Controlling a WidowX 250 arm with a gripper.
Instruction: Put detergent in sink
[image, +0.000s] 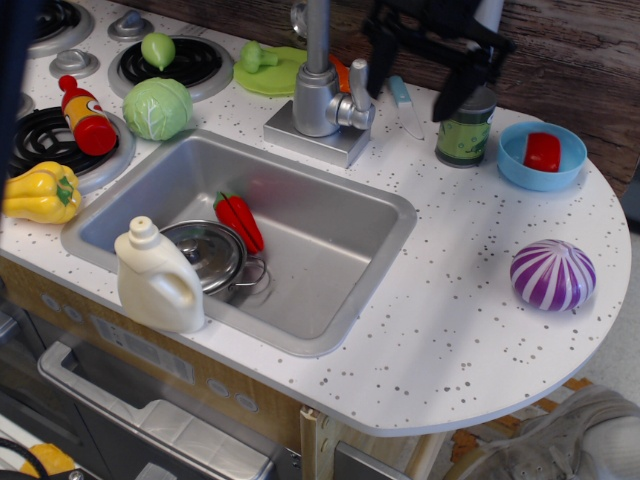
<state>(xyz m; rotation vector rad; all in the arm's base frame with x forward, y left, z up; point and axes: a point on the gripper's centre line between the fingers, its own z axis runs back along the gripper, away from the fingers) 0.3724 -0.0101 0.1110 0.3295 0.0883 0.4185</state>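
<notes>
Nearest, at seven o'clock: small cream-white plastic jug-shaped detergent bottle (158, 281), upright on the front-left rim of the rectangular brushed-steel sink (330, 225), touching a lidded steel pot (208, 256) inside the basin beside a red toy pepper (240, 221). Farther, at one o'clock to the right of the grey faucet (322, 75): black gripper (418, 80), fingers spread wide, empty, near a green can (465, 130).
</notes>
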